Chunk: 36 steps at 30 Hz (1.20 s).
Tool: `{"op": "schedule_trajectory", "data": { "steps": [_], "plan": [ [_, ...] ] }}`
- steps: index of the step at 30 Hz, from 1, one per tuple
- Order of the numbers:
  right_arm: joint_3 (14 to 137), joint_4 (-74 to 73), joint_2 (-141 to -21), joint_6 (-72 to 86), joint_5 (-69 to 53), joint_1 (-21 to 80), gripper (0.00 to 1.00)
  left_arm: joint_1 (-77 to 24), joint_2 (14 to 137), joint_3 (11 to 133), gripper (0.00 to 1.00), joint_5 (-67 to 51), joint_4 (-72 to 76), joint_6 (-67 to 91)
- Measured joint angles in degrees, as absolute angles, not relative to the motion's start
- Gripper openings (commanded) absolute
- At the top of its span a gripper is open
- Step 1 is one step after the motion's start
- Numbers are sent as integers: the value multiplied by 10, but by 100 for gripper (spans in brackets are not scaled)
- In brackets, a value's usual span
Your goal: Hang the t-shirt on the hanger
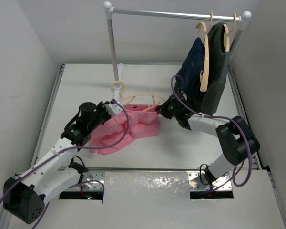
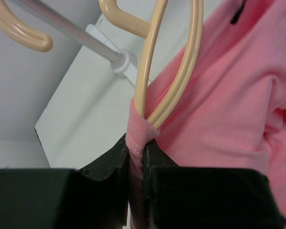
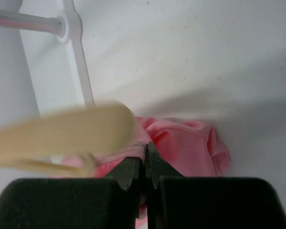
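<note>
The t-shirt (image 1: 133, 128) is seen crumpled on the table (image 1: 190, 143), stretched between the two grippers, with its bulk spilling toward the near edge. Its upper edge is held up at both ends: the left gripper (image 1: 117, 109) is met at the shirt's upper left, the right gripper (image 1: 158, 109) at its upper right.

From the left wrist, the fingers (image 2: 109, 167) are shown pressed together on a ribbed band of pink cloth, which is pinched upright between them. Just above that pinch the two thin arms of the hanger (image 2: 174, 71) are seen entering the band, so the cloth is wrapped around them there. The rest of the shirt is spread off to the right of the fingers.

From the right wrist, the fingers (image 3: 128, 171) are closed to a hairline gap, and an edge of pink cloth is caught at their tips. A blurred tan arm of the hanger is seen just to the left of them and slightly above, with more of the shirt bunched beyond and to the right.

From above, the hanger is laid along the shirt's far edge between the two grippers, its hook turned toward the foot of the rack (image 1: 176, 14). Two other hangers are hung at the rack's right end, one bearing a navy garment (image 1: 195, 62), the other a grey-green garment (image 1: 218, 76).
</note>
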State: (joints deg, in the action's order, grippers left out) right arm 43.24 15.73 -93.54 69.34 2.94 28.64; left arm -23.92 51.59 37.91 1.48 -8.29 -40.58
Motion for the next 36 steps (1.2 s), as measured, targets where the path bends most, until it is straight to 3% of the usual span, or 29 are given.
{"op": "schedule_trajectory", "data": {
  "steps": [8, 18, 36],
  "plan": [
    [421, 112, -879, 655, 22, 277, 0, -239, 453, 312, 0, -21, -42, -531],
    [397, 84, -831, 583, -3, 253, 0, -228, 475, 301, 0, -24, 11, -602],
    [410, 44, -842, 495, -72, 195, 0, -227, 433, 301, 0, -92, -29, -602]
  ]
}}
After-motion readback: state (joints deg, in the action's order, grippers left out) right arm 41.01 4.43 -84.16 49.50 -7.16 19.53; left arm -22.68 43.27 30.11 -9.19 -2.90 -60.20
